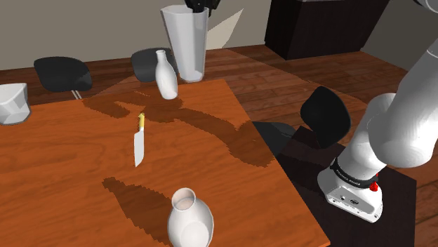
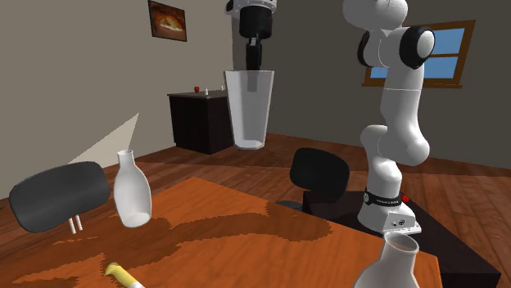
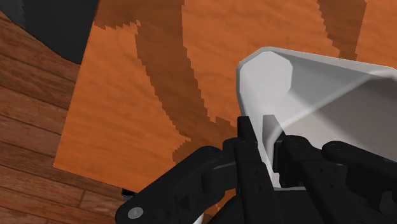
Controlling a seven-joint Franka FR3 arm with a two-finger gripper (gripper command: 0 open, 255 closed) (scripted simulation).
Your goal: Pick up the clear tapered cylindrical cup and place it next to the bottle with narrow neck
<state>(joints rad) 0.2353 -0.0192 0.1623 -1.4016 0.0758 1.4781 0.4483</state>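
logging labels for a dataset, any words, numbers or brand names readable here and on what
No text can be read.
dark band on the arm's base: possible lettering, too small to read.
framed wall picture: no lettering shows.
cup, knife, bottle: no labels.

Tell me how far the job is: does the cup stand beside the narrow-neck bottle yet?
Not yet. Done: the tool is shut on the rim of the cup, and the cup is off the table. In hand: it hangs high in the air. Left: set it down beside the bottle and let go.
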